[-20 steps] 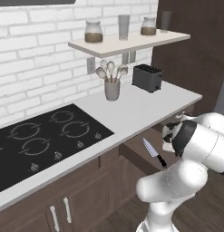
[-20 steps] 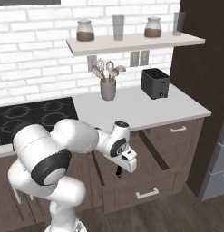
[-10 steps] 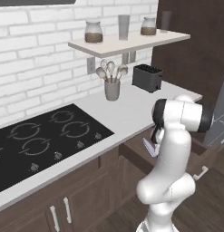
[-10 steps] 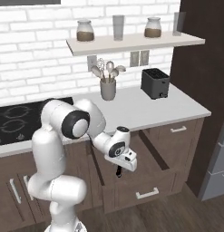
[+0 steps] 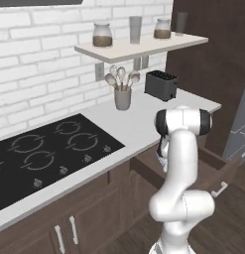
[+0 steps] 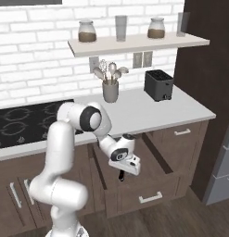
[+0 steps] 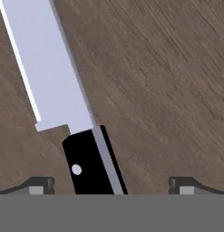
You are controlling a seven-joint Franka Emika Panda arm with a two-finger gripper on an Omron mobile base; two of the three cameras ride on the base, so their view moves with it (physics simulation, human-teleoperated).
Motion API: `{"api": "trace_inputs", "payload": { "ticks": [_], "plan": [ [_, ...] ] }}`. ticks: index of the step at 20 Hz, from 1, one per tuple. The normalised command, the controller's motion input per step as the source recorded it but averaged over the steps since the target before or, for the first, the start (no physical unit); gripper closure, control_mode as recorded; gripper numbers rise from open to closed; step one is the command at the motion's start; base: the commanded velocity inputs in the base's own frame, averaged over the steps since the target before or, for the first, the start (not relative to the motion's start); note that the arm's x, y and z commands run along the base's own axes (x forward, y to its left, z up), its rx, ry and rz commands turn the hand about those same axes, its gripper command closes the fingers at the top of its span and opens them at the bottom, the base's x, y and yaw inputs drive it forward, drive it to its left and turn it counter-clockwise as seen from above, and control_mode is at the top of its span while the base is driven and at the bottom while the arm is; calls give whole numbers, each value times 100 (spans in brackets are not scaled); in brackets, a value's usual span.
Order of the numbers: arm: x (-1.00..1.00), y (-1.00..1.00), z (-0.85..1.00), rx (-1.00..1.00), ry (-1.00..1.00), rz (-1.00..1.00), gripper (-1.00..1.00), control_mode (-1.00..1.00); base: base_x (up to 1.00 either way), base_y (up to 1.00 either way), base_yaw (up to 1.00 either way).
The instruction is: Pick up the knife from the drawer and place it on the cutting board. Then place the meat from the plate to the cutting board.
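In the hand view the knife lies flat on the wooden floor of the drawer (image 7: pixel 168 90), its pale blade (image 7: pixel 50 68) running up and left from the short black handle (image 7: pixel 90 167). My gripper (image 7: pixel 112 186) is open just above it, one fingertip (image 7: pixel 38 185) on each side of the handle and neither touching it. From the right base view the hand reaches down into the open drawer (image 6: pixel 148 194), with the gripper (image 6: pixel 125 172) low inside. My own arm covers the drawer's inside (image 5: pixel 144 171) in the left base view. The cutting board, meat and plate are out of view.
A black toaster (image 6: pixel 158 85) and a grey utensil crock (image 6: pixel 110 91) stand at the back of the pale counter (image 6: pixel 148 109). The black cooktop (image 5: pixel 44 154) lies to the left. A shelf (image 6: pixel 134 44) with jars hangs above. A tall dark cabinet rises on the right.
The arm has swung upright over the drawer and the hand is still just above the knife handle. The jaws have stayed open. The knife has not moved.
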Motion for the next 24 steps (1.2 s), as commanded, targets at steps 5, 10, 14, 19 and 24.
{"api": "trace_inputs", "payload": {
  "ticks": [5,10,14,19,24],
  "plan": [
    [5,0,-49,4,5,1,100,-100,0,0,0],
    [0,0,-27,0,8,0,100,-100,0,0,0],
    [-28,-4,-14,0,13,0,100,-100,0,0,0],
    [-79,-22,61,-7,0,0,100,-100,0,0,0],
    [-98,-24,94,-4,0,0,100,-100,0,0,0]
  ]
}}
